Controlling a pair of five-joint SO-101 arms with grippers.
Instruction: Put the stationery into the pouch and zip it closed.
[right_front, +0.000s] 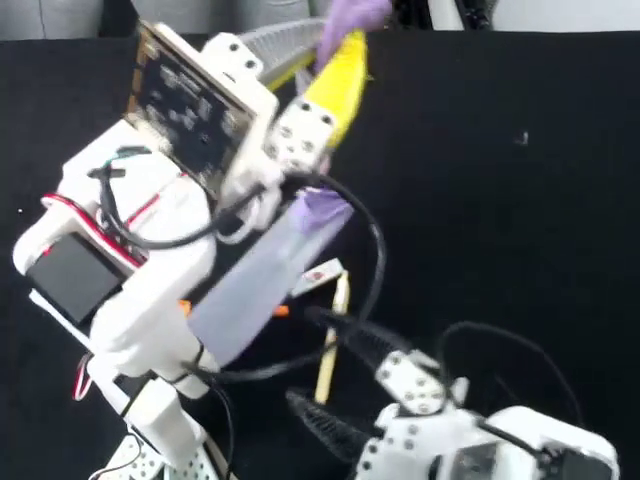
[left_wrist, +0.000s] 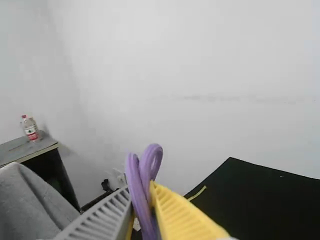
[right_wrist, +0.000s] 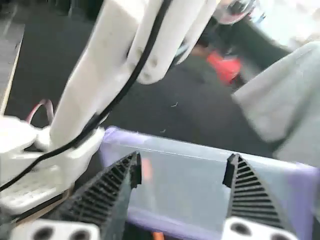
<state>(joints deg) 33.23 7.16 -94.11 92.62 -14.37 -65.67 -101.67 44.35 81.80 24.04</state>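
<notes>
Spreading from the white right arm at the near edge of the matt black table (right_front: 500, 200), the right gripper (right_front: 297, 356) is shown with its 2 black ribbed fingers held wide apart. Just beyond their tips a slim, pale wooden pencil (right_front: 330, 345) is laid on the table, and a small orange piece (right_front: 283, 311) is seen beside it, too little of it exposed to be named.

Next, the pouch (right_front: 262, 275) is found: a long, flat sleeve of frosted, translucent plastic edged in lavender, slanted under the left arm, its lower end covered by that arm's white casing. Whether it is resting on the table or lifted cannot be told.

Farther off, a dark circuit board (right_front: 190, 100) is carried on the bulky white left arm, and a glossy black cable (right_front: 375, 250) is looped past the pouch.

Farthest, the left gripper (left_wrist: 142, 192) is raised, 1 yellow and 1 grey ridged finger pressed together on a soft purple loop (left_wrist: 150, 157). Its link to the pouch is hidden.
</notes>
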